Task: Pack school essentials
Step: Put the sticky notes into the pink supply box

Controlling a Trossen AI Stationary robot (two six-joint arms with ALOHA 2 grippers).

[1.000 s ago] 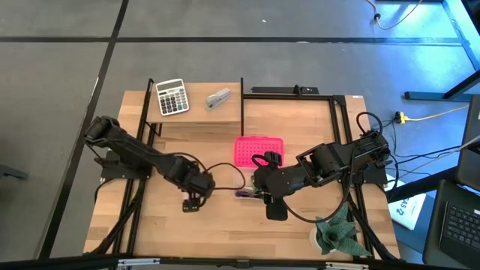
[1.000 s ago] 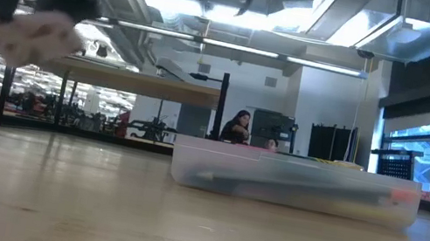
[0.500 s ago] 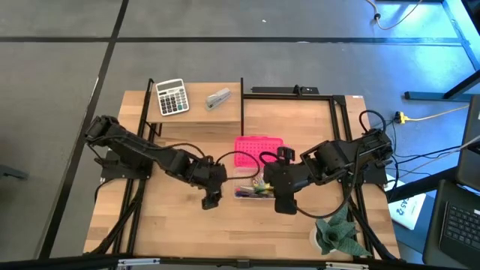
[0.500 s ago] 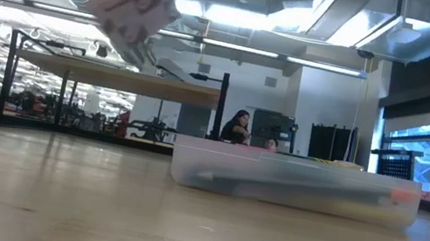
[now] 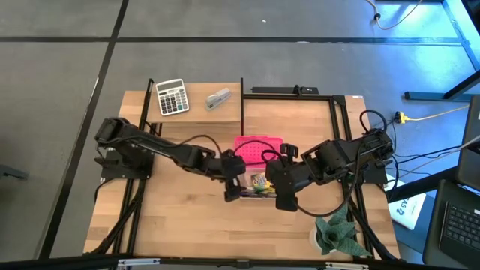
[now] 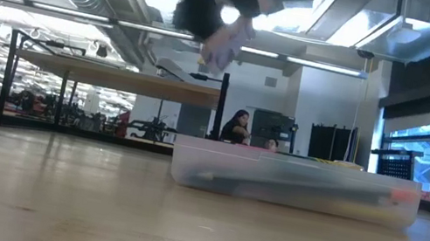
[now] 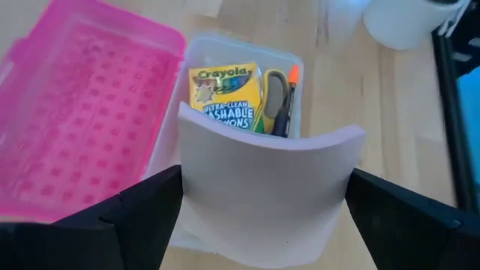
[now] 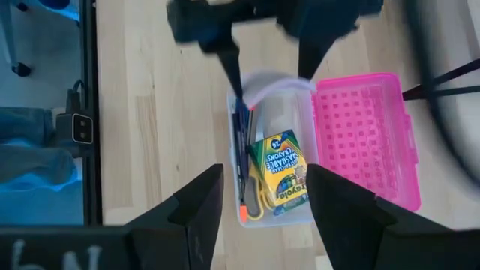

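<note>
My left gripper hovers over the clear plastic box, shut on the pale pink note pad. Inside the box lie the yellow-green crayon box, the yellow-handled scissors and the thin pens. The box's pink lid lies open on the table at its far side. My right gripper is open, in the air just right of the box. The blue eraser does not show. My left gripper pinches the note pad by two opposite edges, one finger on each. The fingers come from above, pointing down. The pad bows into a curve between them. It is lifted clear, hanging over the box's near-left end.
A white-grey calculator and a small grey stapler sit at the table's far left. A black upright post stands behind the lid. A green crumpled thing lies at the near right corner, and a white cup stands nearby.
My left gripper has travelled toward the table's right, carrying the note pad from the open table on the left to above the box. My right gripper has shifted a little right and farther, off the box.
</note>
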